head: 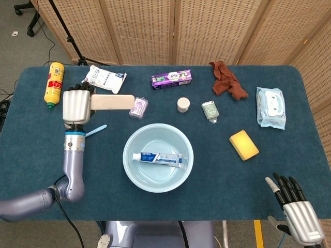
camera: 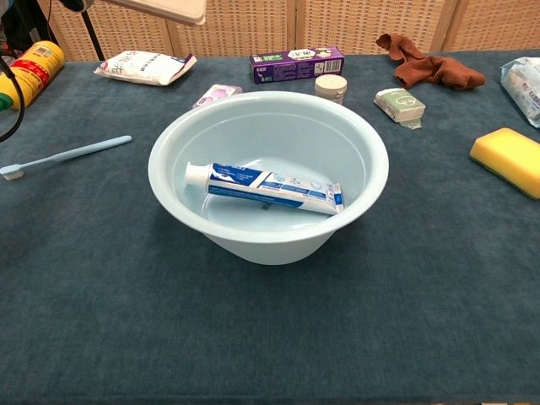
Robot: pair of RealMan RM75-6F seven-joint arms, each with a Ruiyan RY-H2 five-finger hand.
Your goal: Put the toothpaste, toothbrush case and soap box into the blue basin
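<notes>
1. Nearest the robot, the right hand (head: pixel 295 214) sits at the worktop's (head: pixel 258 175) front right corner, fingers extended and slightly apart, holding nothing. It lies well away from everything the task concerns.

2. Further in, the blue basin (head: pixel 130 164) stands at mid-worktop with the toothpaste (head: pixel 158 158) already lying across its bottom, long axis left to right (cap end to the left).

3. Left of the basin and beyond its near rim, the left hand (head: pixel 76 107) grips one end of the toothbrush case (head: pixel 112 102). The case is raised off the worktop (the chest view catches only its underside at the top edge) and sticks out from the hand towards the right, its long axis running roughly left to right.

4. The relation that matters: the basin lies to the right of the held case and nearer the robot, the case's free end already pointing that way. I judge that the left arm needs to carry it rightward and towards the robot until it hangs over the bowl.

5. A loose toothbrush (camera: pixel 66 155) lies on the worktop below the left hand.

6. Farther back, right of centre, the small green soap box (head: pixel 210 110) waits on the worktop, well apart from both hands.
</notes>
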